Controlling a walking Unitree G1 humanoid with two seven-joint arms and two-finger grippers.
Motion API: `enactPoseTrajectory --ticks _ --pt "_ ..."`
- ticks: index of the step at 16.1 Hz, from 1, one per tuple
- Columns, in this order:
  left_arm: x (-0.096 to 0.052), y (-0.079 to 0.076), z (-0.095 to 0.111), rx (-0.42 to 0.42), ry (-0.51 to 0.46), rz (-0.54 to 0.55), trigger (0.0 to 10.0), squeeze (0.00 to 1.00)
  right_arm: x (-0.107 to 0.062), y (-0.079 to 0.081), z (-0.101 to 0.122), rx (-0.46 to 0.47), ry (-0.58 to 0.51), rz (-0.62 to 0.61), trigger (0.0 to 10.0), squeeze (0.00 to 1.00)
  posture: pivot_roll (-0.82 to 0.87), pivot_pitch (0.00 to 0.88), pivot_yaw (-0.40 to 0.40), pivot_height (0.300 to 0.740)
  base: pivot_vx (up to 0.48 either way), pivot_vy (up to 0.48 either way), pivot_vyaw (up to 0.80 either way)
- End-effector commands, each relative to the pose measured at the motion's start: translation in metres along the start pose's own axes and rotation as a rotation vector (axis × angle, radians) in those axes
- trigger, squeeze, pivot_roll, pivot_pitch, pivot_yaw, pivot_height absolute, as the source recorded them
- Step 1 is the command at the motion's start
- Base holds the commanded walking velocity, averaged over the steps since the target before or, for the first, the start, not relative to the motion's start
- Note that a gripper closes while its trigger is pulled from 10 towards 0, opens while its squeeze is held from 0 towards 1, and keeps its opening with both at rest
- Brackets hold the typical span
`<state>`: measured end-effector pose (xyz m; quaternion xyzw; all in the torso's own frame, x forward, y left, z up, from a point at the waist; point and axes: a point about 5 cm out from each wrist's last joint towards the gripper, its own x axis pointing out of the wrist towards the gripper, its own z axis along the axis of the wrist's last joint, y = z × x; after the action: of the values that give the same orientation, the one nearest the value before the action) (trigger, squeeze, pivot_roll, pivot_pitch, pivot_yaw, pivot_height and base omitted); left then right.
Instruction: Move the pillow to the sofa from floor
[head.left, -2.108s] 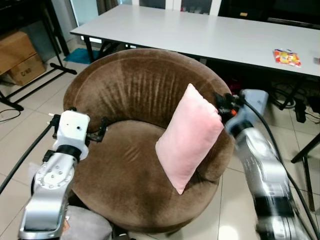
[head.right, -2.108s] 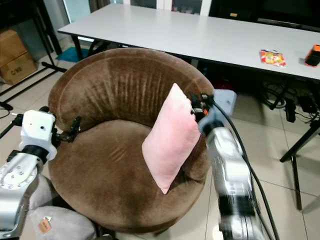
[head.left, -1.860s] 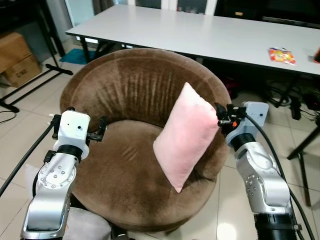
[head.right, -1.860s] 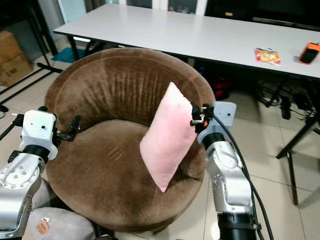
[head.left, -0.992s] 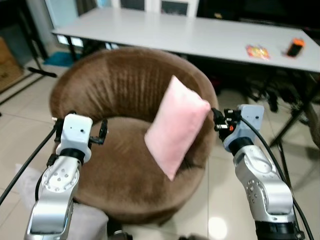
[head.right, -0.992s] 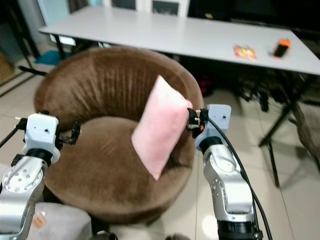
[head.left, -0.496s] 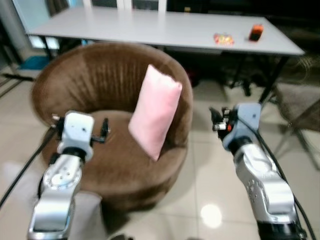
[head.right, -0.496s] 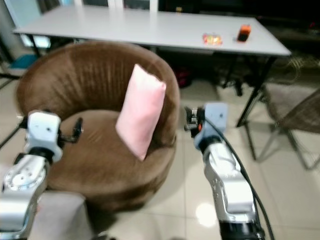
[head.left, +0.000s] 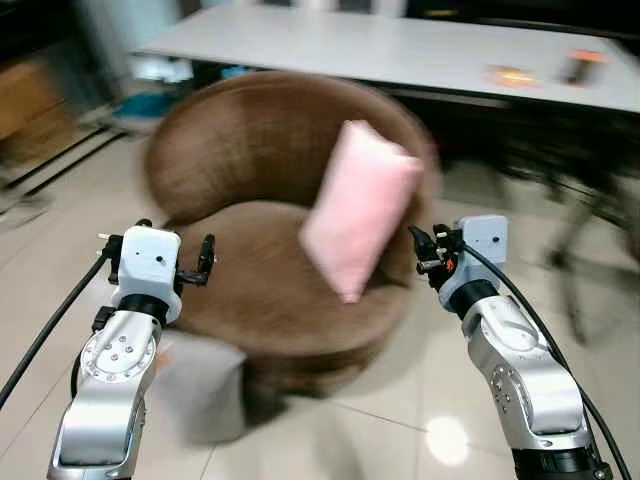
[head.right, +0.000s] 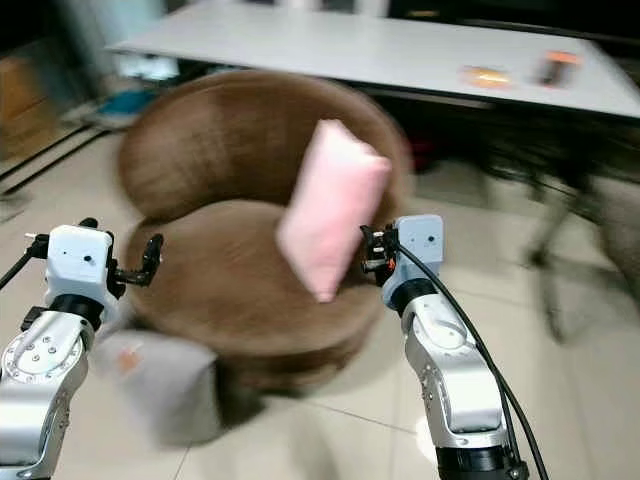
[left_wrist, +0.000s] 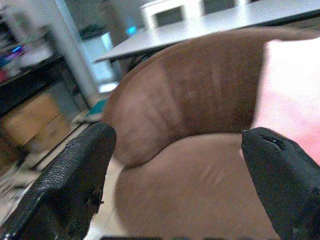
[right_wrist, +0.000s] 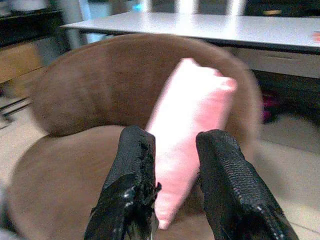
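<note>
The pink pillow (head.left: 360, 205) stands on its edge on the seat of the round brown sofa (head.left: 250, 140), leaning against the right side of the backrest. My right gripper (head.left: 417, 252) hovers just off the sofa's right edge, a little short of the pillow and apart from it. In the right wrist view its fingers (right_wrist: 131, 190) stand slightly apart with nothing between them. My left gripper (head.left: 205, 262) floats at the sofa's left front edge. Its fingers (left_wrist: 75, 180) are spread wide and hold nothing. The eye views are blurred.
A grey cushion (head.left: 195, 385) with a small tag lies on the tiled floor in front of the sofa, by my left arm. A long white table (head.left: 400, 45) with small items stands behind the sofa. Open tiled floor lies to the right.
The whole view has shifted and blurred, so the camera has moved. The sofa now sits farther off. The pillow still leans on the backrest, and both grippers stay clear of it.
</note>
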<state>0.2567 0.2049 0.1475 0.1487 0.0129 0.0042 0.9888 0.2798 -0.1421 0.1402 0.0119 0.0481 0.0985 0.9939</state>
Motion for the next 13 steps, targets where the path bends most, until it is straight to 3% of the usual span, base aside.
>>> enactPoseTrajectory --ticks 1,12,13 --pt "-0.0010 -0.0011 0.0042 -0.011 -0.019 -0.008 10.0 0.00 0.0006 0.0051 0.0026 -0.006 -0.012 0.029 10.0 0.00 -0.10 0.000 -0.010 0.740 0.000 0.000 0.80" --pt "-0.0051 0.0011 0.0092 -0.006 -0.029 -0.034 10.0 0.00 0.0010 0.0118 -0.0006 0.011 -0.018 0.064 10.0 0.00 -0.08 0.000 0.001 0.740 0.254 0.000 0.80" --pt "-0.0044 0.0008 0.0096 -0.005 -0.029 -0.036 10.0 0.00 0.0004 0.0102 -0.0013 0.034 -0.021 0.051 10.0 0.00 -0.08 0.000 0.002 0.740 0.255 0.000 0.00"
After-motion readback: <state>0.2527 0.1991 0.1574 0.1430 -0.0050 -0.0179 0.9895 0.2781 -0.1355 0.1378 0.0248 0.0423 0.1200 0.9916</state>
